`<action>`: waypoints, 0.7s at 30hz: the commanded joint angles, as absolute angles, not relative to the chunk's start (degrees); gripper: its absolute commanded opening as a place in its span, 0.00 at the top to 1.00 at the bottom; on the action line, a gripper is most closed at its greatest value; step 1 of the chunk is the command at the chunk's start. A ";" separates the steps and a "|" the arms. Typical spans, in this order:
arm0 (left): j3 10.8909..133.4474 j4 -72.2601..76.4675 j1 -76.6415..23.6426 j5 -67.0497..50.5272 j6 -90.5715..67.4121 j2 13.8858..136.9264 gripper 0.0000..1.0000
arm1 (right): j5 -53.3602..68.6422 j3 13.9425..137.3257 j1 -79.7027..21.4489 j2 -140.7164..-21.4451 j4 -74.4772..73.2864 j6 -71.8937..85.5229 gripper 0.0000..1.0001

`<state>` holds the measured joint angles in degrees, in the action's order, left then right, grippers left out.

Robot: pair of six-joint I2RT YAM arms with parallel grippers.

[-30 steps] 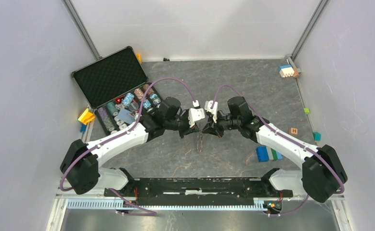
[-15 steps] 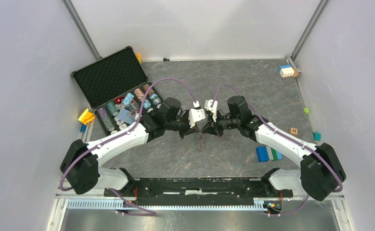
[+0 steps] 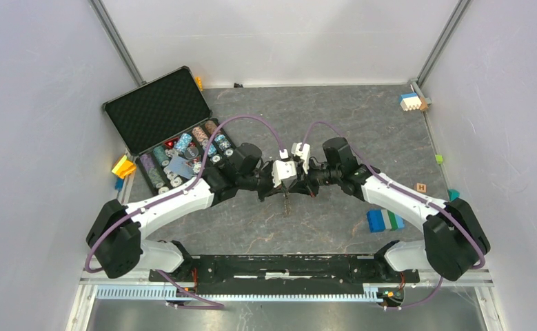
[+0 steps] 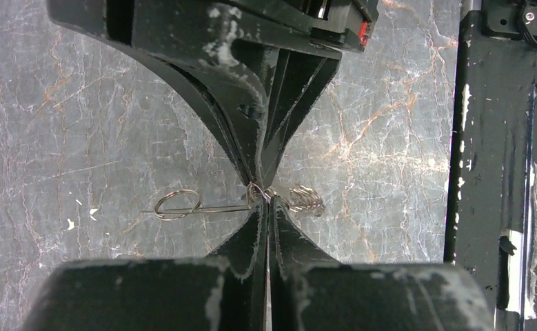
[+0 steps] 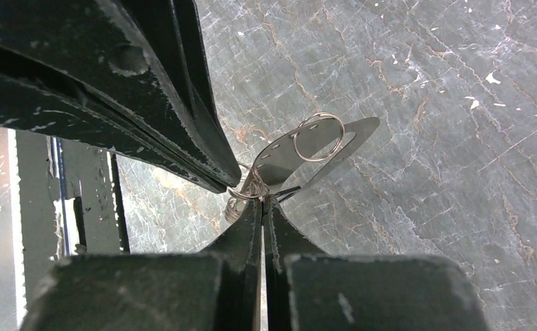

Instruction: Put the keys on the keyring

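Observation:
Over the table's middle, my left gripper (image 3: 286, 186) and right gripper (image 3: 294, 185) meet tip to tip, both shut. They pinch a bunch of coiled wire rings (image 4: 305, 200) (image 5: 241, 200) at the top of the keyring (image 5: 351, 134), a flat grey metal piece with small holes that hangs below the tips (image 3: 287, 202). A small split ring (image 5: 318, 136) (image 4: 177, 204) sits on that flat piece. In the left wrist view my left gripper (image 4: 265, 200) faces the right arm's fingers (image 4: 251, 138) coming from above. My right gripper (image 5: 262, 201) shows the same pinch. The keys are out of view.
An open black case (image 3: 158, 110) holding poker chips (image 3: 183, 155) stands at the back left. Yellow blocks (image 3: 122, 167) lie beside it. Blue and green blocks (image 3: 384, 221) and a lettered cube (image 3: 420, 187) lie right; a white-blue block (image 3: 410, 102) sits far right. The black base rail (image 3: 286, 265) runs along the near edge.
Both grippers have drawn a little closer together, the left wrist shifting right. The hanging keyring looks shorter from above.

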<state>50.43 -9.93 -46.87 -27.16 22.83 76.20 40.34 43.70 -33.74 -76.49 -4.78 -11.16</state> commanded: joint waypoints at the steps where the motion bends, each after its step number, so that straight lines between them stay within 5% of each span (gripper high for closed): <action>1: 50.10 -7.29 -47.90 -31.90 25.11 73.82 0.98 | 40.19 45.84 -32.79 -77.09 -2.10 -10.29 1.00; 21: 47.14 -6.42 -47.71 -38.89 30.48 72.00 0.98 | 51.86 43.03 -30.50 -76.56 -0.56 -14.46 1.00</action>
<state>47.94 -7.90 -47.00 -31.24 26.89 73.93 49.41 43.13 -31.00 -76.88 -4.32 -11.92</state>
